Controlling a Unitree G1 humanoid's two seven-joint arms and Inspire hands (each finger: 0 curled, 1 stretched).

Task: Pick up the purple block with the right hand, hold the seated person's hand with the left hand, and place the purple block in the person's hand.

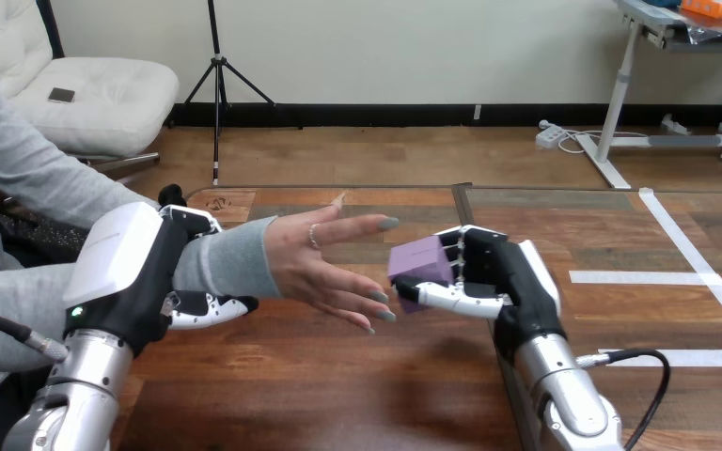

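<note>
The wooden table (338, 395) carries nothing under the three hands meeting above it. The person's hand (324, 263) reaches in over it, fingers spread and pointing straight at the purple block (420, 263), which hangs just beyond the fingertips, close but apart from them. The robot's right hand (517, 282) has the block clamped between a thumb laid along its lower edge and fingers behind it, so the block sits on the side of that hand facing the person's hand. On the far side of the person's hand from the block, the robot's left hand (150, 272) is wrapped round the grey-sleeved wrist (230, 263), with fingers showing above and below the sleeve. The palm looks tilted on edge, not flat. To my eye the block needs only a short carry along the line of those fingers, back over them to the palm, before the right hand lets go.
</note>
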